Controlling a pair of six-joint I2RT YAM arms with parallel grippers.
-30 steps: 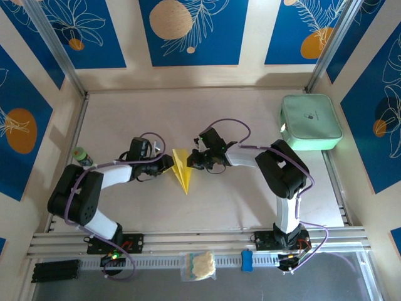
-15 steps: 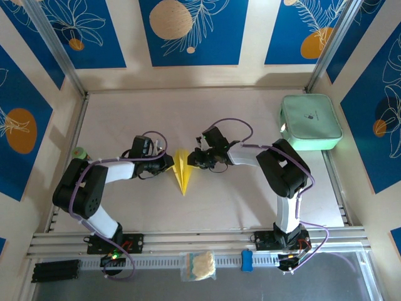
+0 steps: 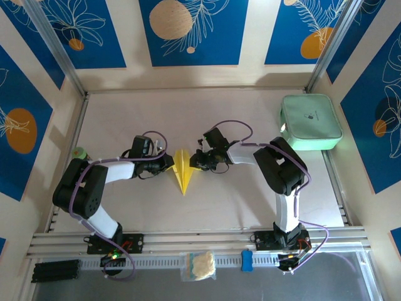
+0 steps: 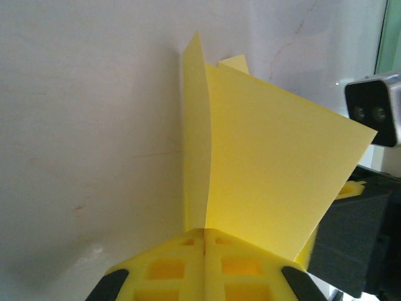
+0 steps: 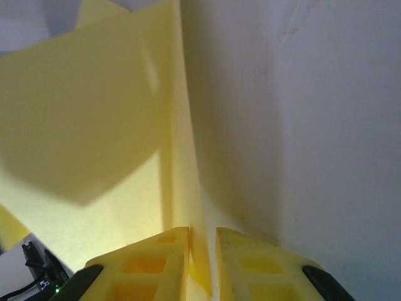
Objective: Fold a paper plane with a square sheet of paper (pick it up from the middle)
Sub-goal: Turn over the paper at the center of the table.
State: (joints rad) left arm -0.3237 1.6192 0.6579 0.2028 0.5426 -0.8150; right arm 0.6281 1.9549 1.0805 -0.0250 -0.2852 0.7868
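On the bench (image 3: 125, 207), the paper plane (image 3: 183, 172) lies between both arms, equally near each, long axis far-to-near, nose toward the bases. The left gripper (image 4: 205, 235) is clamped tight on its left wing. The right gripper (image 5: 202, 238), jaws barely parted, seems to pinch the right one.

**Paper plane (image 3: 182, 170):** It rotates on the desk (image 3: 125, 119). Its nose, previously slanted toward the side of the mint-green case (image 3: 311, 121), swings away from the case and now points straight down the top view.

**Left end effector (image 3: 170, 164):** The jaws close from partly open to fully pressed together, with the plane's edge in the seam between them.

**Left arm:** The elbow rises. The upper link now overlaps the small green object (image 3: 78, 152) on the far side of the desk from the case.

**Right end effector (image 3: 194, 164):** The jaws ease from fully closed to a narrow gap, with the paper fold between the pads. The wrist shifts slightly toward the case.
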